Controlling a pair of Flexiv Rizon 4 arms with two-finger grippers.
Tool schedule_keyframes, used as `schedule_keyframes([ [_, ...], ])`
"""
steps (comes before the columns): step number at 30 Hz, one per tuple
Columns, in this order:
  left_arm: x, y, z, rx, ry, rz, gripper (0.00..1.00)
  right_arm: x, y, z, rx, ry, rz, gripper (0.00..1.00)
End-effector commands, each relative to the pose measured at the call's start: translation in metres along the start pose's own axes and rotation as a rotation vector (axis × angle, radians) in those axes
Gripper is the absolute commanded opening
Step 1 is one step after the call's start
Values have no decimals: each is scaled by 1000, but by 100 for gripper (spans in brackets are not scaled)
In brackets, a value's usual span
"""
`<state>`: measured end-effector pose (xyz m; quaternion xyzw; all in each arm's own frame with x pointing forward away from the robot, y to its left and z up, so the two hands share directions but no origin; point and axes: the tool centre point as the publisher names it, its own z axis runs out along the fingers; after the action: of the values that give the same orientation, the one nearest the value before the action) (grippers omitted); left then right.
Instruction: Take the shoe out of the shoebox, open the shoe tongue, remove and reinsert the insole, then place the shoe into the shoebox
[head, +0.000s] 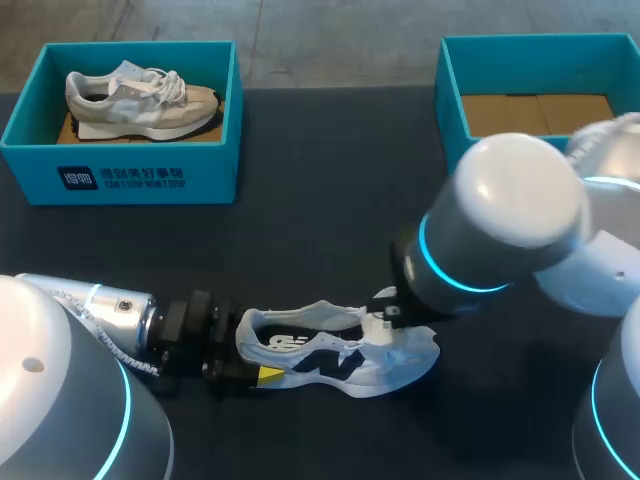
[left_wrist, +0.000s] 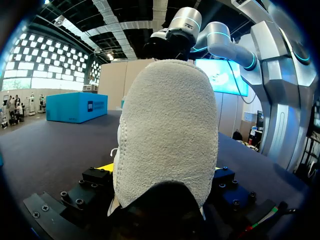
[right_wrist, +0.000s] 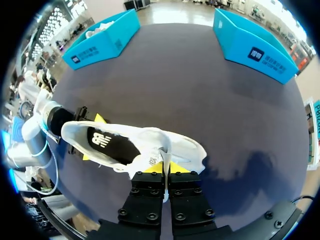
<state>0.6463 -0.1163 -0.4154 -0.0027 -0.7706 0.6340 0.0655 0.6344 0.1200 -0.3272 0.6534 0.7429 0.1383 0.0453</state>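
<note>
Lying at lower centre of the head view on the dark table (head: 320, 200): white shoe (head: 335, 352), well apart from both boxes. Clamped at the heel by left gripper (head: 248, 350), one yellow tip on each side. Pinched at the tongue (right_wrist: 166, 154) by right gripper (right_wrist: 165, 169), fingers together. Upper right, at the table's far edge: blue shoebox (head: 450, 90), cardboard floor showing. Upper left: second box (head: 120, 175) holding a beige shoe (head: 140, 100). Dark tabletop stretching between shoe and boxes.

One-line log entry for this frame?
phase: opening tongue | white shoe: on table | left jaws: shut on heel | right jaws: shut on tongue
</note>
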Motion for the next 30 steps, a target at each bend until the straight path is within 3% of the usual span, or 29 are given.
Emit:
schedule_keyframes([
  [1,1,1,-2,-1,-1,0,0,-19,0,4,10,495,-3,0],
  [21,1,1,-2,-1,-1,0,0,-35,-11,17,36,562,-4,0],
  [24,1,1,-2,-1,-1,0,0,-35,-11,11,35,552,-21,18],
  [25,1,1,-2,-1,-1,0,0,-35,-11,8,39,539,-29,37],
  [26,1,1,-2,-1,-1,0,0,-34,-11,4,37,530,-39,45],
  [28,1,1,-2,-1,-1,0,0,-33,-9,-4,41,507,-65,91],
  [29,1,1,-2,-1,-1,0,0,-32,-9,-8,46,493,-77,100],
  [30,1,1,-2,-1,-1,0,0,-31,-8,-13,50,477,-88,100],
])
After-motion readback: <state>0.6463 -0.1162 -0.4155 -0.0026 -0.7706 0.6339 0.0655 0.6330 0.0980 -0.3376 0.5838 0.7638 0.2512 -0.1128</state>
